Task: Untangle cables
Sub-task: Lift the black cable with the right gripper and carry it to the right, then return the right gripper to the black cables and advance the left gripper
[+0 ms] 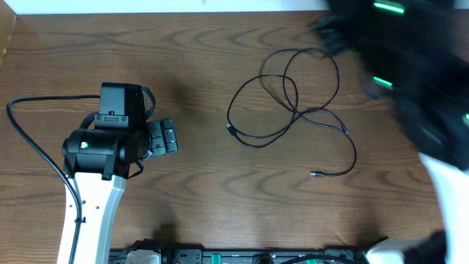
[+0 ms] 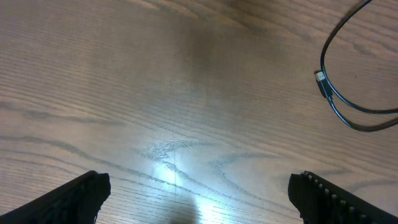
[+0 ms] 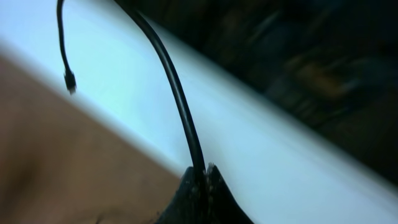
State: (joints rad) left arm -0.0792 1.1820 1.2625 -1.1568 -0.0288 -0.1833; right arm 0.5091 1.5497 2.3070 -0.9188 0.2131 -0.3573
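Separation step: right gripper [image 3: 202, 179] clenched on a black cable [image 3: 177, 93], left gripper [image 2: 199, 186] released. Next, probably: draw it clear of the looped cable [image 1: 293, 103], upper right of the bench [image 1: 183, 59].

Table [image 1: 190, 205]: looped cable [image 1: 297, 111] flat on top, right of centre. Its left plug end [image 1: 230, 130] points toward left gripper [image 1: 174, 137]; its other plug end [image 1: 316, 174] nearer front edge. Left gripper at table's left, over bare tabletop, well apart from loops. Right gripper [image 3: 204, 177] raised off surface, pinched cable [image 3: 180, 99] rising from between fingertips.
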